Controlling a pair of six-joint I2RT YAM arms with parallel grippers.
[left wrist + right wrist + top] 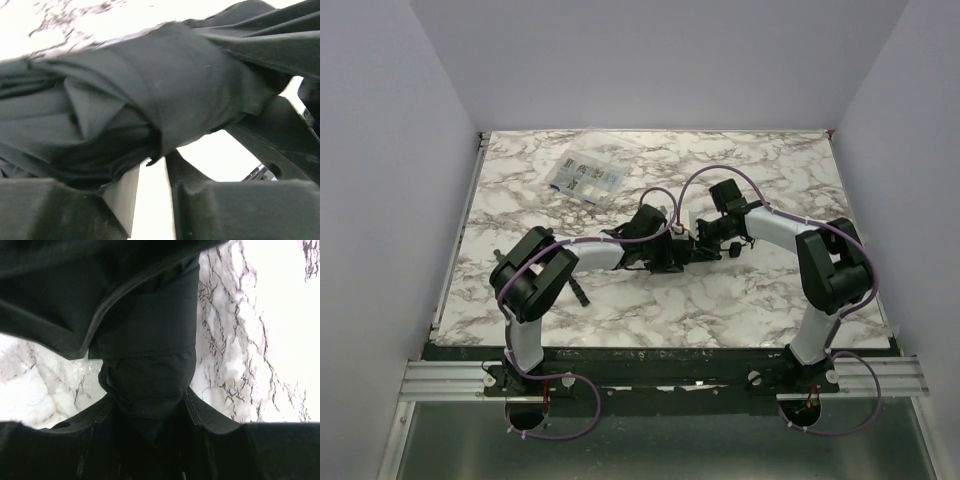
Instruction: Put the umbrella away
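The umbrella [682,250] is a dark folded fabric bundle lying at the table's middle between my two grippers. In the left wrist view its wrapped canopy [150,85] fills the upper frame. My left gripper [154,162] has its fingers close together with a narrow bright gap, and the tips are at the fabric's lower fold. It meets the bundle from the left in the top view [663,255]. My right gripper [147,400] is shut on the umbrella's rolled end [150,365]. It comes in from the right in the top view [708,240]. The shaft and handle are hidden.
A clear plastic compartment box [582,177] lies at the back left of the marble table [770,290]. A small thin black object [579,291] lies beside the left arm. White walls close in the left, right and back edges.
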